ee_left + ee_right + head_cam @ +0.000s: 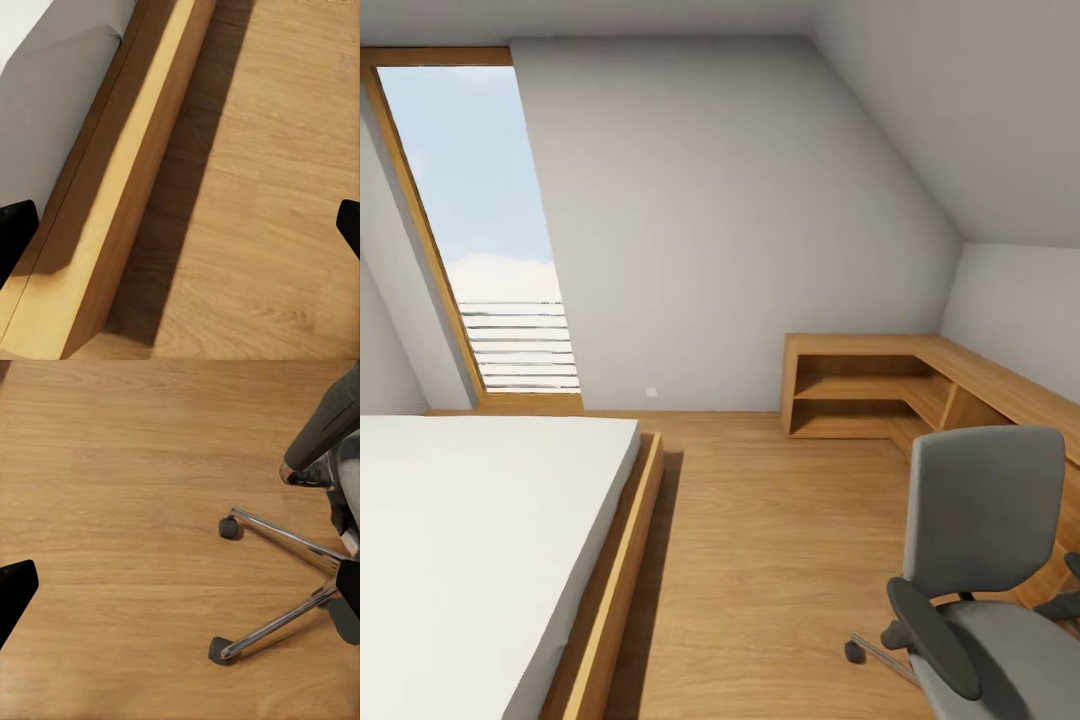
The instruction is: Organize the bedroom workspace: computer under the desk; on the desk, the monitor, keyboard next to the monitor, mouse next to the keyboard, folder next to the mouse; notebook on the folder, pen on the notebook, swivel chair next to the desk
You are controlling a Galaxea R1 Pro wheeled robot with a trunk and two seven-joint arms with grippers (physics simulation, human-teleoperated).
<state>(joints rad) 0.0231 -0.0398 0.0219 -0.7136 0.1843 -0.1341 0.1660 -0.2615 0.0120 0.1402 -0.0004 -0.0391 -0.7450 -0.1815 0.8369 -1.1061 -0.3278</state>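
Swivel chair (980, 570) stands on the wood floor (760, 560) beside the low wooden shelf unit (880, 385), well apart from the bed (470, 540). Left gripper (180, 232) and right gripper (180, 592) hang over the floor, jaws spread.

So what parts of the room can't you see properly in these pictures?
- Swivel chair: head view, seat front and most of its base cut off by the picture's edges.
- Bed: head view, near end cut off by the edge.
- Shelf unit: head view, its near run hidden behind the chair back.
- Left gripper and right gripper: wrist views, fingers mostly cut off by the side edges.
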